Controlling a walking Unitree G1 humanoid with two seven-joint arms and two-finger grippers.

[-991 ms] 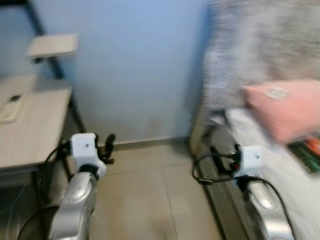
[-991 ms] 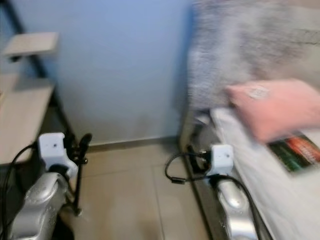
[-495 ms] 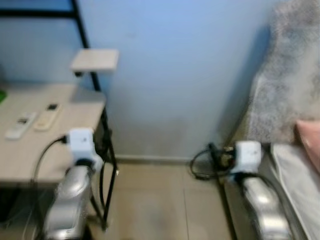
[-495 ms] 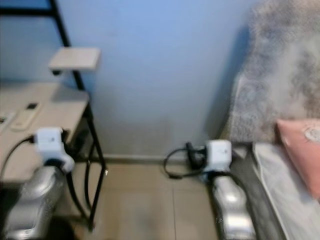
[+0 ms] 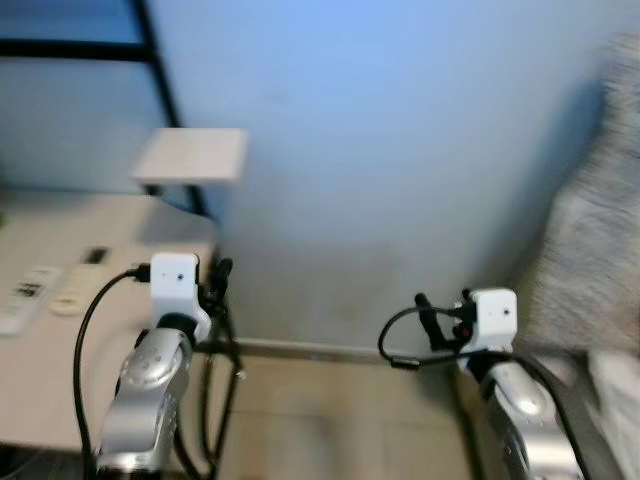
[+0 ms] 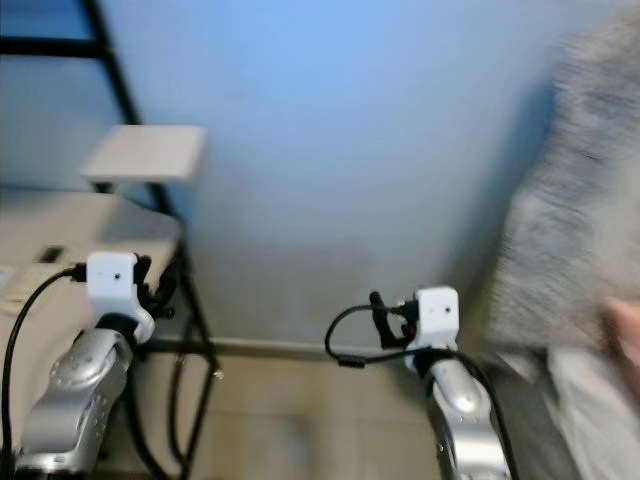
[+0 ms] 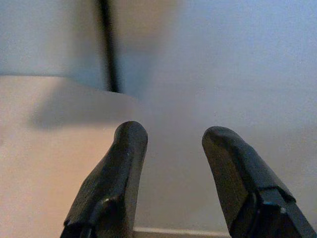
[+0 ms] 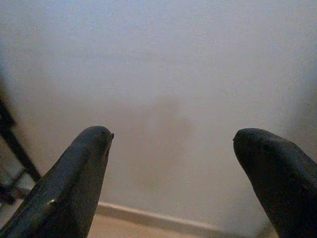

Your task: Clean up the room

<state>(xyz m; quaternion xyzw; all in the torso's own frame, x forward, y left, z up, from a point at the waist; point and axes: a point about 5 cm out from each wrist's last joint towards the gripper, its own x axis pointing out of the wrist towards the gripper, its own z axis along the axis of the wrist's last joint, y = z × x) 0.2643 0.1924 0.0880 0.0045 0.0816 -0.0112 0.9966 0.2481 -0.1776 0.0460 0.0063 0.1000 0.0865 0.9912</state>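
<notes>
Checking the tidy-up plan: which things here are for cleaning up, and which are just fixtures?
Job: remotes lying on the desk; both grippers, left and right, open and empty.
Fixtures: small shelf, blue wall, grey blanket.

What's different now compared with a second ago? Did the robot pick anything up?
Only the view has swung to the robot's left: the pink pillow and most of the bed slid out of the picture on the right, while the desk with its remote controls came in on the left. Nothing was picked up. The left gripper and right gripper remain open and empty, raised toward the blue wall.
</notes>
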